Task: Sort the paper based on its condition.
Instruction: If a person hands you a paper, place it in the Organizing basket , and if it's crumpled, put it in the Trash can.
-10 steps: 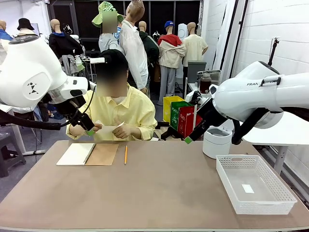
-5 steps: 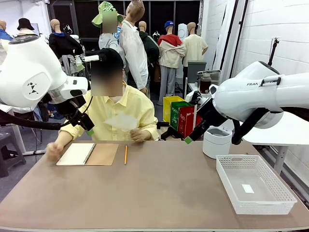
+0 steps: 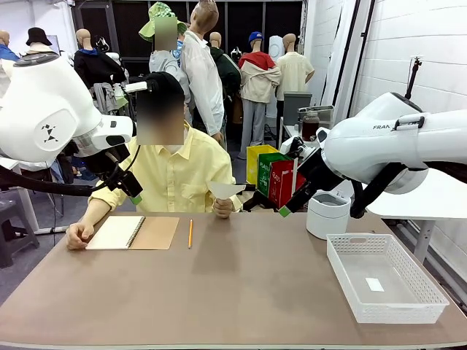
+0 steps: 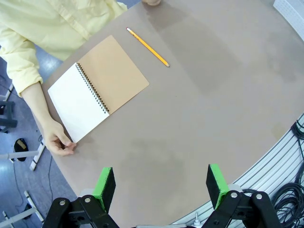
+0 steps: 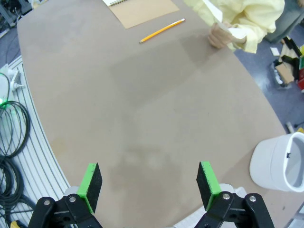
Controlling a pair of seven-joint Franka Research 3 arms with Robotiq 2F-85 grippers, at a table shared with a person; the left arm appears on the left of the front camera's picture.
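The person across the table holds a flat white sheet of paper [image 3: 225,191] up in one hand above the far table edge; the right wrist view shows that paper [image 5: 212,10] at the hand. A small flat paper piece [image 3: 374,284] lies in the white basket [image 3: 427,290]. My left gripper [image 3: 136,198] hangs above the far left of the table. In the left wrist view the left gripper [image 4: 161,183] stands open and holds nothing. My right gripper [image 3: 285,211] hovers high at the right, and the right wrist view shows it [image 5: 148,183] open and holding nothing.
A spiral notebook [image 3: 133,232] lies open at the far left, with the person's other hand [image 3: 76,235] at its left edge. A yellow pencil [image 3: 190,233] lies beside it. A round white bin [image 3: 327,214] stands at the far right, behind the basket.
The person carried the paper sideways toward the table's middle. The other hand dropped to the notebook's left edge. Neither arm moved.
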